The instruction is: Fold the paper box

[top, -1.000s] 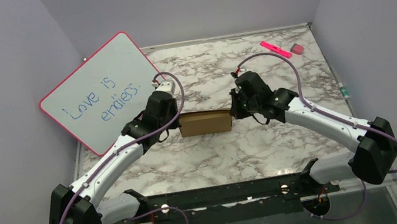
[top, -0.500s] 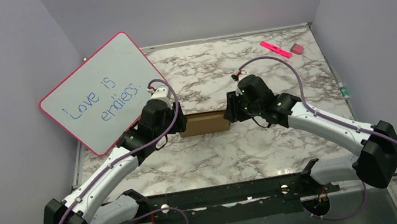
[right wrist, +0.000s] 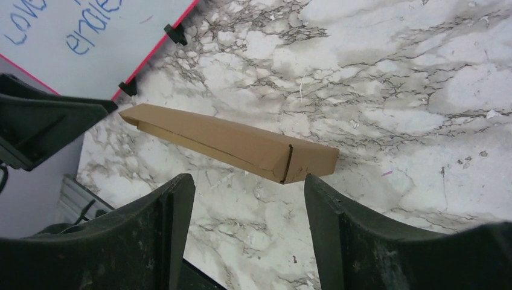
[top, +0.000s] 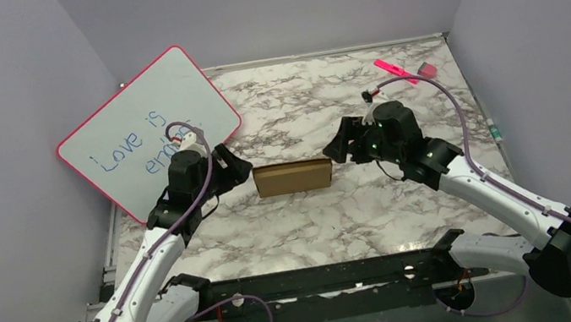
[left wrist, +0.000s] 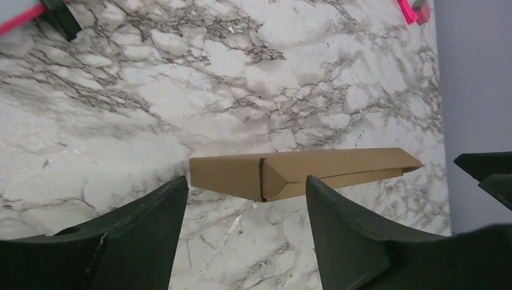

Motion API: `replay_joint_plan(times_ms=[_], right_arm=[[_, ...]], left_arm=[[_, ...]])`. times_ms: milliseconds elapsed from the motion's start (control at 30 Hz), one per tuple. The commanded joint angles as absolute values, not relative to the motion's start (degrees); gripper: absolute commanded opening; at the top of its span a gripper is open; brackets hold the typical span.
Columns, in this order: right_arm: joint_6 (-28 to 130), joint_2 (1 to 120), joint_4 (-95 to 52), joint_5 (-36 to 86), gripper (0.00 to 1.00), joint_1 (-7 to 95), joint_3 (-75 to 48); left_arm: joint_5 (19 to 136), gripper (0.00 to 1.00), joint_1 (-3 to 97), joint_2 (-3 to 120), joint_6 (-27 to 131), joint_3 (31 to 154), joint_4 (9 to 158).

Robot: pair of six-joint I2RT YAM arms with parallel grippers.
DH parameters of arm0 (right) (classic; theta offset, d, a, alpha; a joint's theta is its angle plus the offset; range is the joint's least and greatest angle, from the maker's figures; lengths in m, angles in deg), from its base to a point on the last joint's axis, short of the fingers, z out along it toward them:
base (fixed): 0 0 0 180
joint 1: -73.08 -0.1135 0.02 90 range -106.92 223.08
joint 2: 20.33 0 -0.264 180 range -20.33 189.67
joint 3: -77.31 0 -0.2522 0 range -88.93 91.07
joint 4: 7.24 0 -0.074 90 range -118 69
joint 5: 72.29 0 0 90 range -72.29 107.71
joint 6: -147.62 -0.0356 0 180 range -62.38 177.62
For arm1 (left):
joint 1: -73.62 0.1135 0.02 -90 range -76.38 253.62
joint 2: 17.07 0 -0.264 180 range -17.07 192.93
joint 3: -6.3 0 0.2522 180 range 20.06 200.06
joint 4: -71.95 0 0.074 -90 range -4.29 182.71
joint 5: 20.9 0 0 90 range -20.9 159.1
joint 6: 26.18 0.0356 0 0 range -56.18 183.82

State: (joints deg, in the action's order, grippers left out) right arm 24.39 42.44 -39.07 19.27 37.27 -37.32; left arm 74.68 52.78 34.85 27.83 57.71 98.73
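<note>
- The paper box (top: 294,177) lies flat in the middle of the frame on the marble bench (top: 317,224). It is folded into a closed brown slab with its long side running left to right.
- The left pincer (top: 240,168) sits just left of the box with its jaws spread, holding nothing and touching nothing.
- The right pincer (top: 333,147) sits just right of the box, also spread and empty. Its tips point at the box's right end, with a small gap between them.
- From both wrist cameras I look down the length of the box between my own fingers. A seam on its long side gapes slightly toward one end.
- The pink-framed whiteboard (top: 133,132) leans at the upper left, close behind the left arm. In the top view, the left wrist and its cable cover part of the handwriting.
- A pink marker (top: 395,69) and a small pink eraser (top: 426,70) lie at the upper right of the bench. Both are well apart from the box and beyond the right arm.
- A second ago both pincers were shut and pressed against the two ends of the box.
- Now both have opened and drawn back, the left toward the whiteboard and the right upward.
- The box has barely shifted and rests on its own.
</note>
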Motion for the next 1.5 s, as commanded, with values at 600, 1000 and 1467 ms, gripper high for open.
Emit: replay_joint_plan(times_ms=[600, 1000, 1467], right_arm=[[6.7, 41.9, -17.5, 28.4, 0.60, 43.0, -52.7], [5.0, 44.6, -10.0, 33.2, 0.46, 43.2, -58.4], [8.5, 39.2, -12.7, 34.2, 0.59, 45.6, -56.9]], left_arm=[[84.7, 0.58, 55.6, 38.7, 10.0, 47.2, 78.9], [86.0, 0.35, 55.6, 38.9, 10.1, 43.0, 76.2], [82.3, 0.29, 55.6, 38.7, 12.6, 38.6, 77.0]])
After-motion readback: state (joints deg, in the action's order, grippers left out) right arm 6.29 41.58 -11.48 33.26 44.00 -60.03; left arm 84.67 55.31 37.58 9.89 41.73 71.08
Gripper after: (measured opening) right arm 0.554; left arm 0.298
